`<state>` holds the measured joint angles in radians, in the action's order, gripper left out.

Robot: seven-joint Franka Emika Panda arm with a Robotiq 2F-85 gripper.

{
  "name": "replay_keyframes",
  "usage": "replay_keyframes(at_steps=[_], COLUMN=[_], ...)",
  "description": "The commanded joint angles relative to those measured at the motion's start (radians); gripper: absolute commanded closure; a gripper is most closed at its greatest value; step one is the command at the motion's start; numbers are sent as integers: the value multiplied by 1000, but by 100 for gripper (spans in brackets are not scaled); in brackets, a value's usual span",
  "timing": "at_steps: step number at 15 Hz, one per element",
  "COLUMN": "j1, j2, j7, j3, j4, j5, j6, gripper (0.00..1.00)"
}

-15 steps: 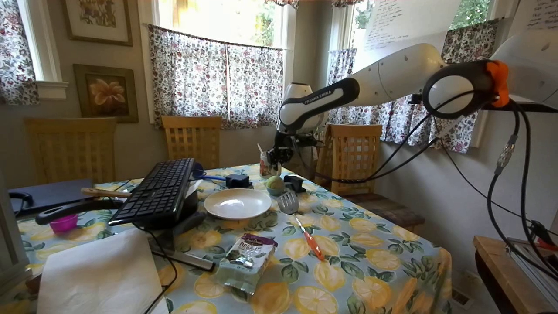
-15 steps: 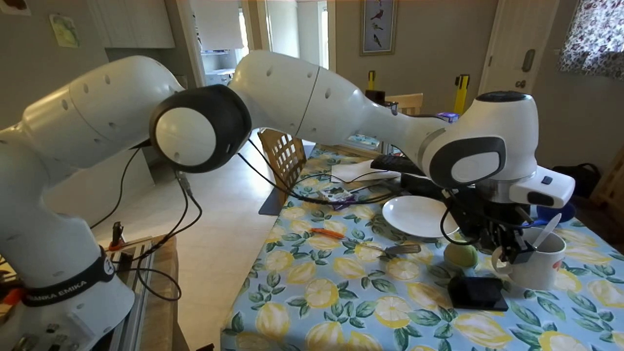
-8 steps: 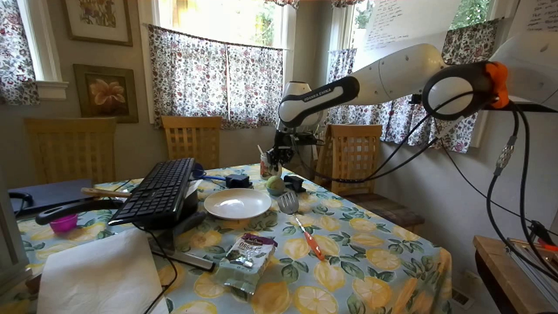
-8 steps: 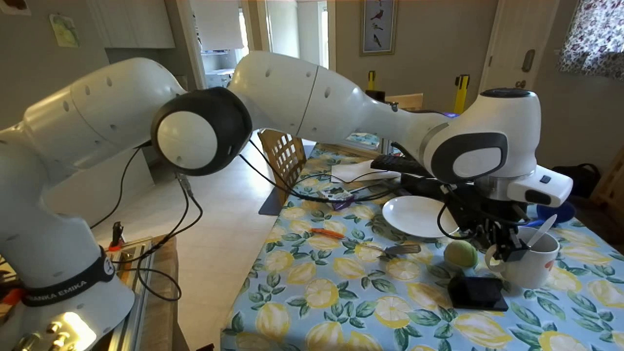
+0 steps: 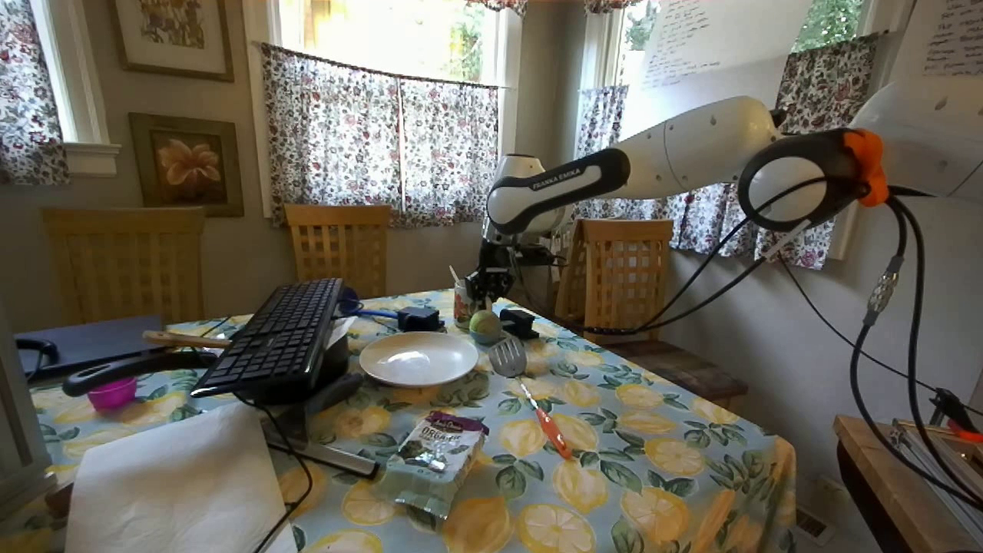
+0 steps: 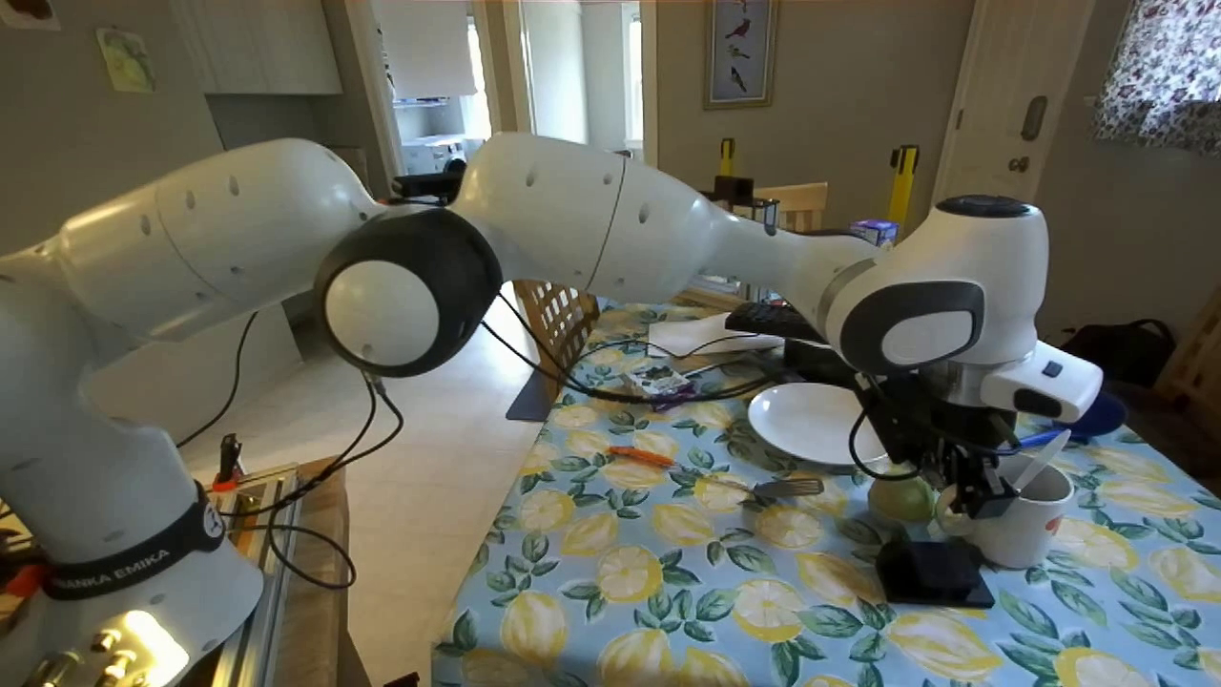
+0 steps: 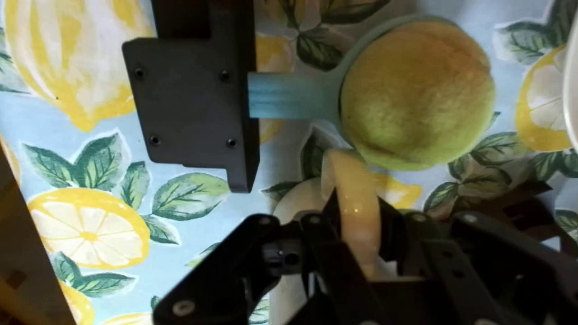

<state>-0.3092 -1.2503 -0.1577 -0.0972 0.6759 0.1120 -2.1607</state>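
Note:
My gripper (image 7: 359, 219) is shut on the curved handle (image 7: 354, 189) of a white mug (image 6: 1023, 534), with a finger on each side. The mug's pale body shows in part behind the fingers in the wrist view. A white utensil (image 6: 1042, 460) leans in the mug. The mug is upright at the table's far corner; I cannot tell whether it touches the cloth. A yellow-green, peach-like ball (image 7: 417, 95) sits in a pale blue scoop (image 7: 289, 95) right beside the handle. A black block (image 7: 189, 101) stands beside the scoop's handle.
A white plate (image 6: 811, 420) and a spatula with an orange handle (image 6: 644, 457) lie near the ball. A snack bag (image 5: 438, 461), a keyboard (image 5: 280, 334) and a pink cup (image 5: 114, 393) are farther off. A dark blue cup (image 6: 1097, 417) stands behind the mug. Loose cables hang from the arm.
The mug has moved together with my gripper, leftward in the exterior view facing the doorway, closer to the ball and the black block. The arm's elbow has sunk a little. The other things stayed put.

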Motion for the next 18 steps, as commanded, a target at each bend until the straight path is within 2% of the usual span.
replay_keyframes(at_steps=[1,7,10,12,18], j1=[-7,-11,-23,-46,-113], j2=[-29,9,59,93,177], j7=[-17,-12,57,176,561], j3=[2,-2,-7,7,30], j4=[-80,-87,-68,-56,-10], j5=[4,4,-10,-5,3], j6=[53,86,177,212,326], gripper=[64,23,3,0,0])
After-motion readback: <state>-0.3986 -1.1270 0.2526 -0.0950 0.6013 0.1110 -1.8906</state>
